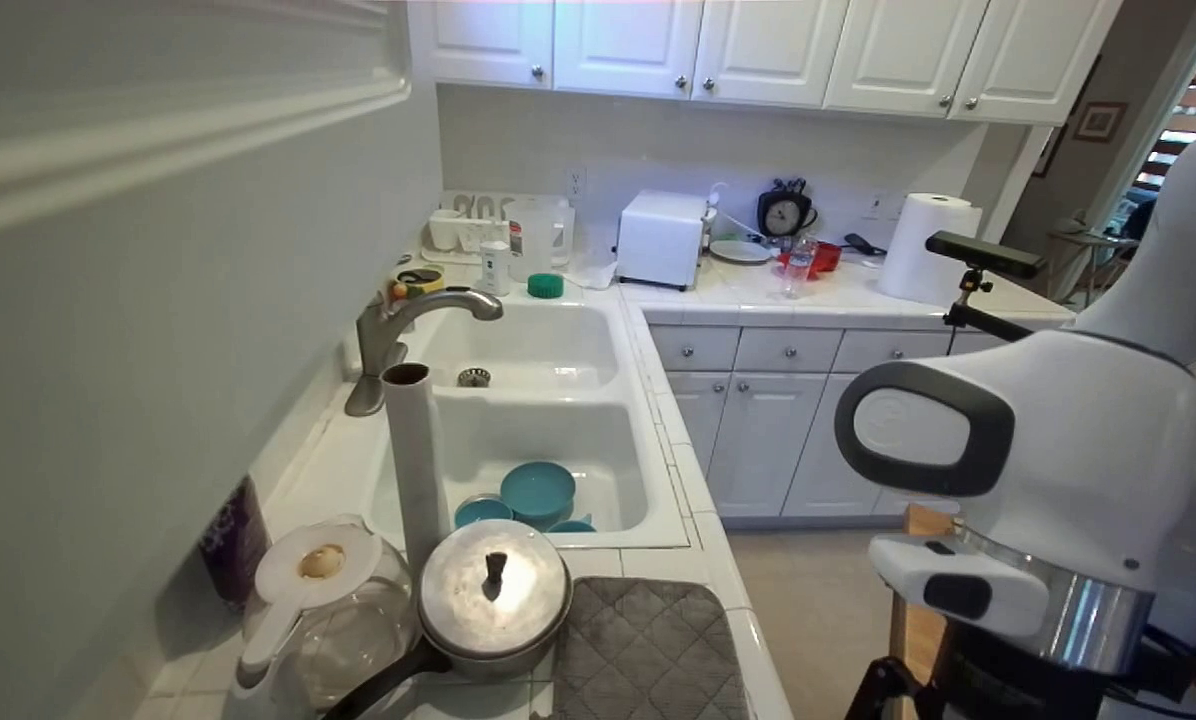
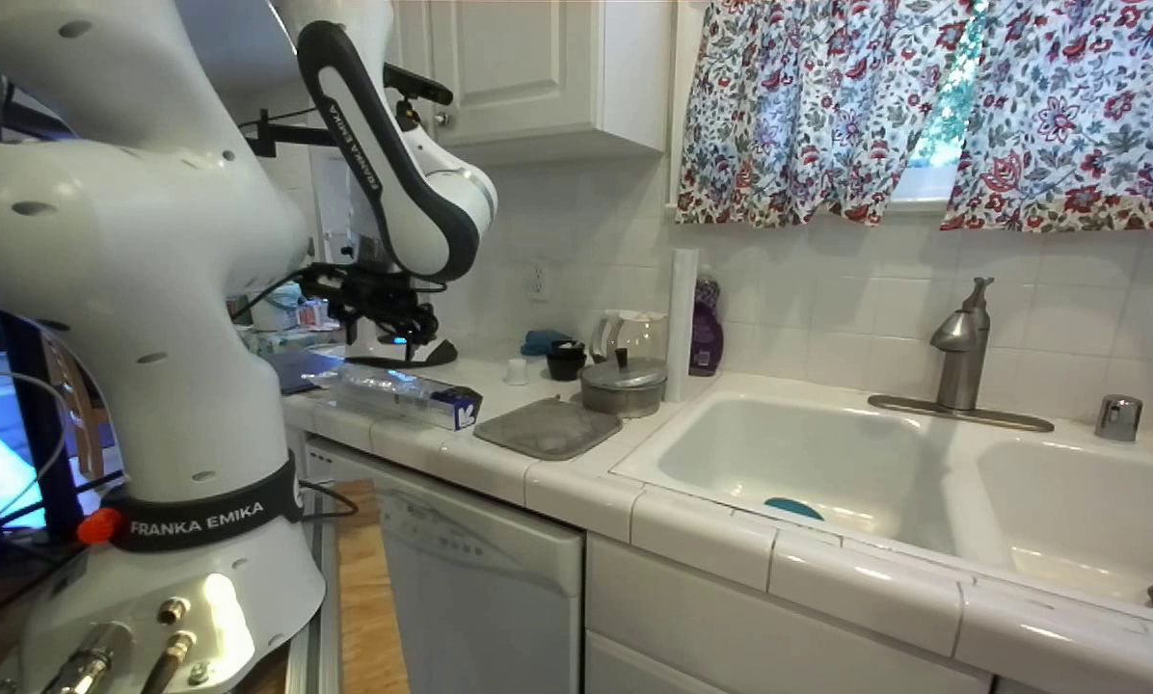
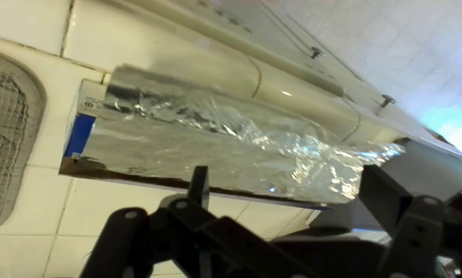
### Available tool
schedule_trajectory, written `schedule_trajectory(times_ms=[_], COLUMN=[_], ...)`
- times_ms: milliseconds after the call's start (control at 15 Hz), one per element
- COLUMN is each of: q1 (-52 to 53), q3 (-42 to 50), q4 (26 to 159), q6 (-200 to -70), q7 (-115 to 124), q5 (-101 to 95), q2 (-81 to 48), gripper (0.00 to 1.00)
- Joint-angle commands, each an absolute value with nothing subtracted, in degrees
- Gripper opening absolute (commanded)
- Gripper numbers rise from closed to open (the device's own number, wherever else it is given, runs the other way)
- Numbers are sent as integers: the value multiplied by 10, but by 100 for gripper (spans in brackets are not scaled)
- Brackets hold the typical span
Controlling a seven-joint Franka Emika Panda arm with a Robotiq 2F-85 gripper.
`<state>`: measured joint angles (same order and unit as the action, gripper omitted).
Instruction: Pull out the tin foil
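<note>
The gripper (image 3: 287,185) is hanging, jaws wide apart and gripping nothing, above the tin foil (image 3: 215,143), crumpled over its box (image 3: 79,135). A quilted mat (image 2: 548,429) and a lidded pot (image 2: 624,391) are sitting past the box, farther from the gripper. Below it, the counter edge (image 3: 292,94) is running along the foil, tiles (image 3: 138,208) showing opposite.

Foil (image 3: 223,150): crinkled, shiny metal. Box (image 3: 81,133): cardboard by look. Gripper (image 3: 285,179): matt. Mat (image 1: 648,650): quilted cloth, matt. Counter tiles (image 3: 111,208): smooth, glossy. Pot lid (image 1: 468,600): shiny metal. Tap (image 2: 962,371): satin metal.
</note>
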<state>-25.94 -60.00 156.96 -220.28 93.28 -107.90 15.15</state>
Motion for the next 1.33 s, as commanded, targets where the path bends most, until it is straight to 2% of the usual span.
schedule_trajectory(times_ms=[0,67,333,400,533,600,667,1267], q1=[-135,-166,-176,-126,-137,-107,-103,-87], q3=[-454,-470,-422,-372,-364,-356,-346,-340], q4=[1543,1535,1491,1475,1455,1473,1468,1471], q6=[-2309,-2352,-2413,-2386,-2387,-2365,-2367,-2358], q7=[1073,1099,1216,1258,1305,1272,1280,1279], q5=[-1167,-1178,-1277,-1327,-1384,-1354,-1364,-1362], q2=[255,304,403,385,412,360,368,354], gripper=[100,100,100,100,100,100,100,100])
